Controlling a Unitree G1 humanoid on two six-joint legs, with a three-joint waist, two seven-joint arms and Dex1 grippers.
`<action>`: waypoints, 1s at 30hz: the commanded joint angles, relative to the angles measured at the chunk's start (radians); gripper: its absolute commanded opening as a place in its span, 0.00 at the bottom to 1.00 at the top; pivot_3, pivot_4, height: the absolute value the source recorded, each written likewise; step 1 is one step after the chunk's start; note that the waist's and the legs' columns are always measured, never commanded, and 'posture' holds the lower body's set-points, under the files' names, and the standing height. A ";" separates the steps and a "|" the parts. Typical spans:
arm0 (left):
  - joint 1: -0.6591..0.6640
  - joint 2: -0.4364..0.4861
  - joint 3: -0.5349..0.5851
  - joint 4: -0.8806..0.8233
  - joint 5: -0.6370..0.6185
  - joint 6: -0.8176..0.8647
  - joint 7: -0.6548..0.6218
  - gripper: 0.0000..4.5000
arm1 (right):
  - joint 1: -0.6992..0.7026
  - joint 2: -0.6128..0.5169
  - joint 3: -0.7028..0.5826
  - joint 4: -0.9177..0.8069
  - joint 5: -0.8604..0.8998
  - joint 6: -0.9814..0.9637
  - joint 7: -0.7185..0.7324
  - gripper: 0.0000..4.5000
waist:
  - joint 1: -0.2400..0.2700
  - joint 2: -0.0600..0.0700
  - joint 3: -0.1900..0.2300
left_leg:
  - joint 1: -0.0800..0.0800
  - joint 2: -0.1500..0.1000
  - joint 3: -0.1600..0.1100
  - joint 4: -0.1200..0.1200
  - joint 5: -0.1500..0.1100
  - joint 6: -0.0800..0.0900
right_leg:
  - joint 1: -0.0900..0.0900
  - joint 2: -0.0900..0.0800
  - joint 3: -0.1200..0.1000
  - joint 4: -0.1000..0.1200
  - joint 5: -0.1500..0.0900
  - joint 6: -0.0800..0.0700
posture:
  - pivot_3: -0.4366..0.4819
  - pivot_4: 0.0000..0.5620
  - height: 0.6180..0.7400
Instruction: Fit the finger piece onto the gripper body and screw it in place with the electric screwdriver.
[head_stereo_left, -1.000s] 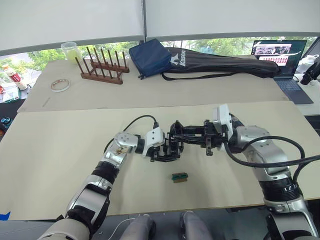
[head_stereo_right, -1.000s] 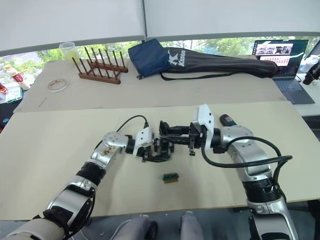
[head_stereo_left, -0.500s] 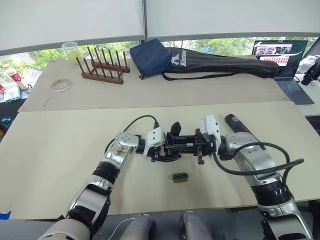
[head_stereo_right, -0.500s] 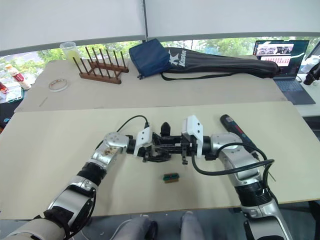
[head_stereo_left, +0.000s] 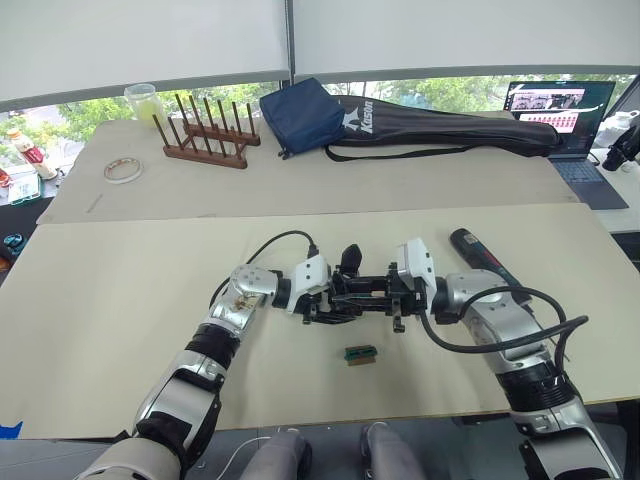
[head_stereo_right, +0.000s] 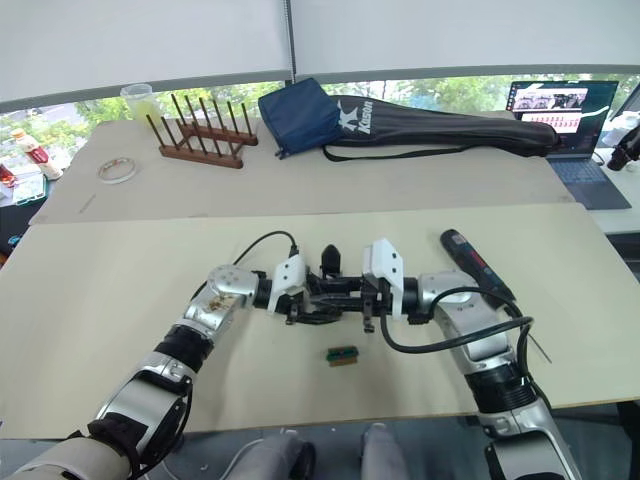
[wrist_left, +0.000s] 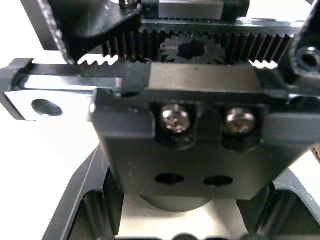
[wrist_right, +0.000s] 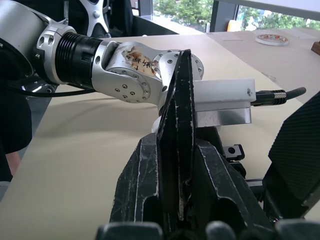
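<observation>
gripping gripper body (head_stereo_left: 333, 297) | left gripper (head_stereo_left: 322, 300) | finger piece (wrist_right: 176, 131) in right gripper (head_stereo_left: 372, 294)

You had beige tables (head_stereo_left: 120, 270), white blinds (head_stereo_left: 140, 40) across the top, and green trees through the window (head_stereo_left: 80, 112).

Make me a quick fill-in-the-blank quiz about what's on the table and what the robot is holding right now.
1. The electric screwdriver lies unheld on the ____, beside the right arm.
2. The small block lying nearer the robot than the grippers is coloured ____.
3. The left gripper holds the gripper body, while the finger piece is pinched in the ____ one.

Missing words: table; green; right.
</observation>
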 joint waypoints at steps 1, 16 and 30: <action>-0.003 0.003 0.007 -0.038 -0.012 0.007 -0.007 0.53 | 0.036 -0.042 -0.009 0.040 -0.013 0.006 0.030 0.09 | 0.001 0.000 0.000 | 0.000 0.000 0.000 0.000 0.000 0.000 | 0.000 0.000 0.000 0.000 0.000 0.000 | 0.48 0.27 1.00; -0.003 -0.002 0.005 -0.044 -0.012 0.011 0.001 0.53 | -0.012 -0.013 -0.048 -0.024 0.087 0.082 0.015 0.09 | -0.004 0.000 -0.003 | 0.003 0.001 0.000 -0.001 0.000 0.000 | 0.002 0.000 0.001 0.001 0.000 0.000 | 0.48 0.27 1.00; 0.002 -0.006 0.004 -0.044 -0.010 0.011 0.005 0.53 | -0.012 0.017 -0.005 -0.014 0.003 0.048 -0.013 0.09 | 0.000 0.000 -0.003 | 0.002 0.000 0.000 -0.001 0.000 0.000 | 0.001 0.000 0.001 0.000 0.000 0.000 | 0.48 0.27 1.00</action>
